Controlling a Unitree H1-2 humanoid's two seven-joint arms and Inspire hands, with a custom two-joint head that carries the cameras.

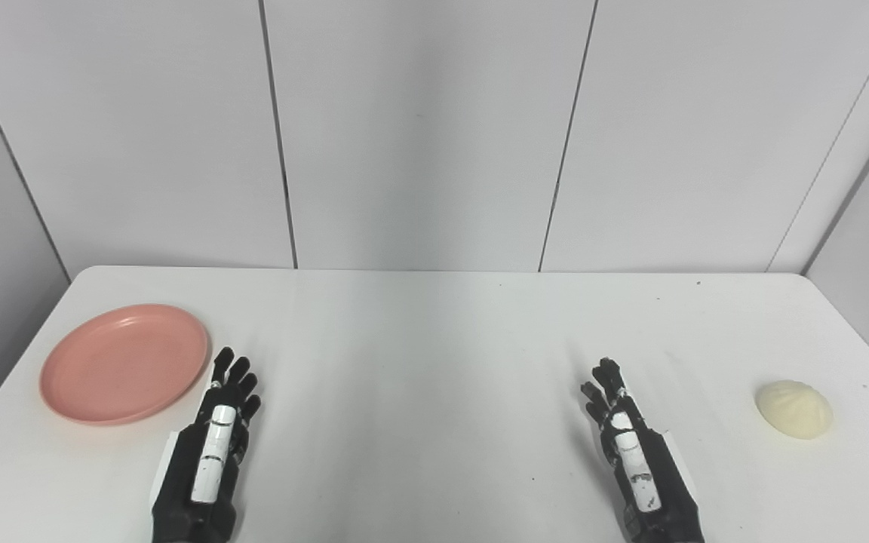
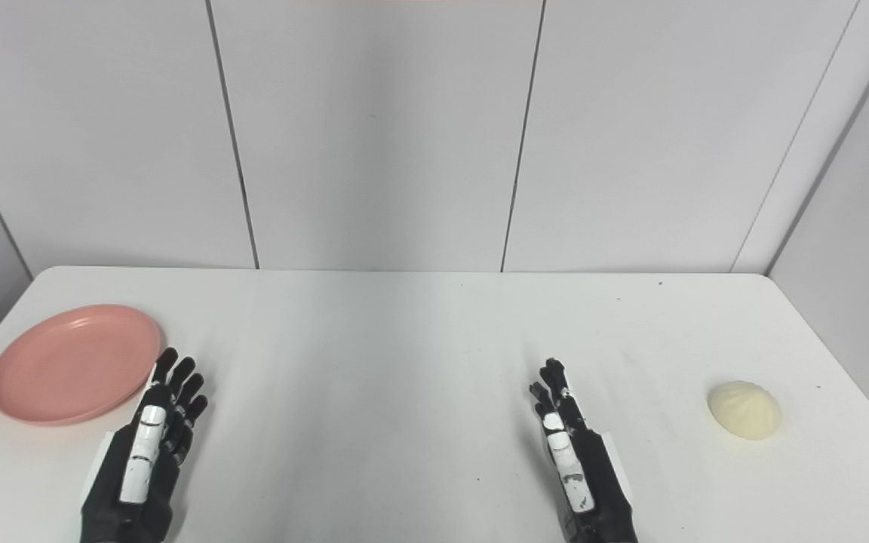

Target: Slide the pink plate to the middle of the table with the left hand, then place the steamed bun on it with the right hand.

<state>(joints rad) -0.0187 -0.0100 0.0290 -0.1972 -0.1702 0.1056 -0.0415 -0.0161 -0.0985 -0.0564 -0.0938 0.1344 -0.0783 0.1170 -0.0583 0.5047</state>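
Pink plate (image 1: 124,363): far left of worktop (image 1: 434,354), near edge; careless push risks overshoot. Left robot hand (image 1: 216,437) beside it, empty, fingers spread. Right robot hand (image 1: 631,445) likewise; steamed bun (image 1: 793,409) well apart, may roll.

plate (image 1: 124,363) far left on table (image 1: 434,339), bun (image 1: 793,408) far right (well apart)

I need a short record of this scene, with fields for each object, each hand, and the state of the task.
plate: pink plate, empty, far left of the table
bun: steamed bun, far right, on the table
left hand: left hand, open, holds nothing, just right of the plate near its rim
right hand: right hand, open, holds nothing, well apart from the bun
task state: plate not yet in the middle; bun not yet on it
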